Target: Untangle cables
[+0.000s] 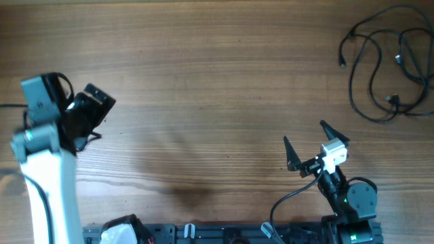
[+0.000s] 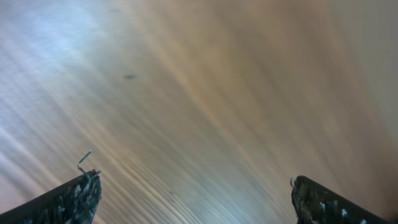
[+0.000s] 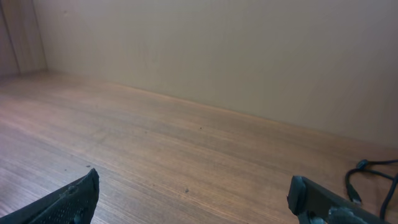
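Observation:
The cables [image 1: 390, 64] lie in a loose tangle of thin black loops at the far right of the wooden table, with small plug ends showing. A bit of them shows at the right edge of the right wrist view [image 3: 373, 177]. My right gripper [image 1: 304, 135] is open and empty, over bare wood well below and left of the cables; in its own view [image 3: 194, 196] the fingers are wide apart. My left gripper [image 1: 95, 112] is at the far left of the table, far from the cables. In its blurred view [image 2: 196, 196] the fingers are apart with nothing between them.
The wooden table [image 1: 203, 88] fills the overhead view. A beige wall [image 3: 217, 50] stands behind the table's far edge. Arm bases and black wiring sit along the front edge [image 1: 224, 234].

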